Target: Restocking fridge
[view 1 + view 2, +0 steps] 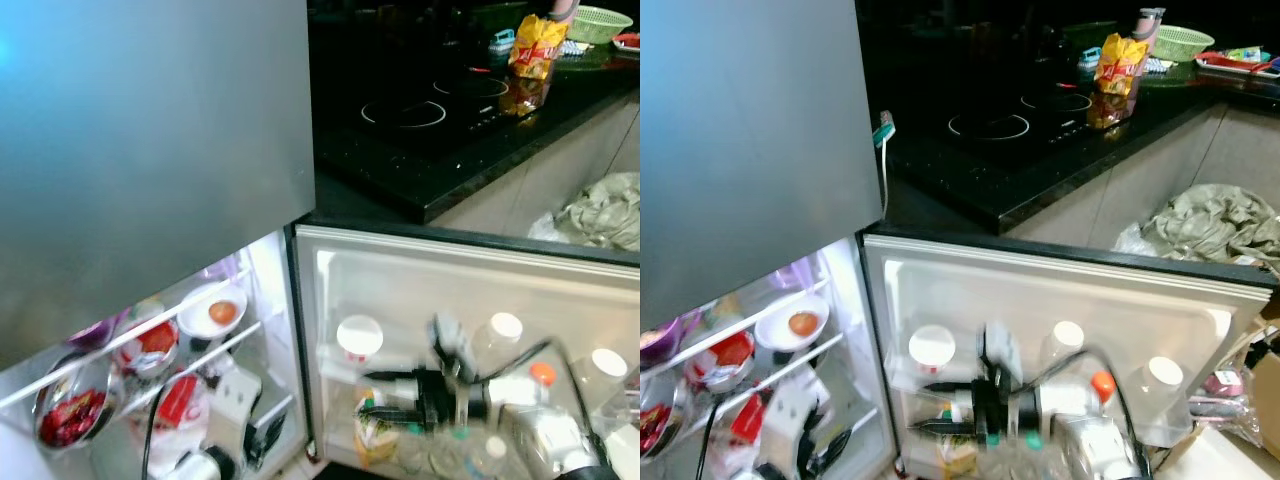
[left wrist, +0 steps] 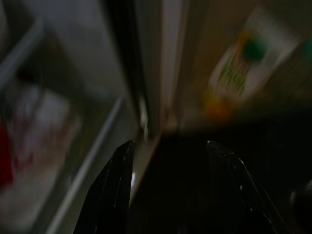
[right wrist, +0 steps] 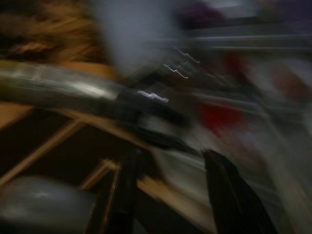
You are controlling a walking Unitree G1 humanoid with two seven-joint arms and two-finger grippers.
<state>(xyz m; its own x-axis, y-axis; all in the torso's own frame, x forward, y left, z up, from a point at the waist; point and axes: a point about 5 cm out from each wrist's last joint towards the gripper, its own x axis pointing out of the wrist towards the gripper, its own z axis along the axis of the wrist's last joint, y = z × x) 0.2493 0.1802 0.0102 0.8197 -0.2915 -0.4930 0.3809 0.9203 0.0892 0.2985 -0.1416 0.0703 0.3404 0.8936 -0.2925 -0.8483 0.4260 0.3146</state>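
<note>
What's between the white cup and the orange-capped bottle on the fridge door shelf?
The right gripper reaches across between white cup and orange-capped bottle, seen in the left eye view.

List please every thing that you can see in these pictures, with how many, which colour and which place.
Fridge door: 1, grey, upper left, shut.
Lower fridge door: 1, white inside, swung open, bottles on its shelf.
White-capped bottles: at least 2, on the door shelf.
Orange-capped bottle: 1, on the door shelf.
White bowl: 1, with an orange round thing, on a fridge shelf.
Stove top: 1, black, on the counter.
Snack bag: 1, yellow and red, on the counter.
Basket: 1, green, far end of the counter.
Cloth: 1, grey-green, crumpled, right of the counter.
Left gripper: black, low in the fridge, open.
Right gripper: black, before the door shelf, open.
</note>
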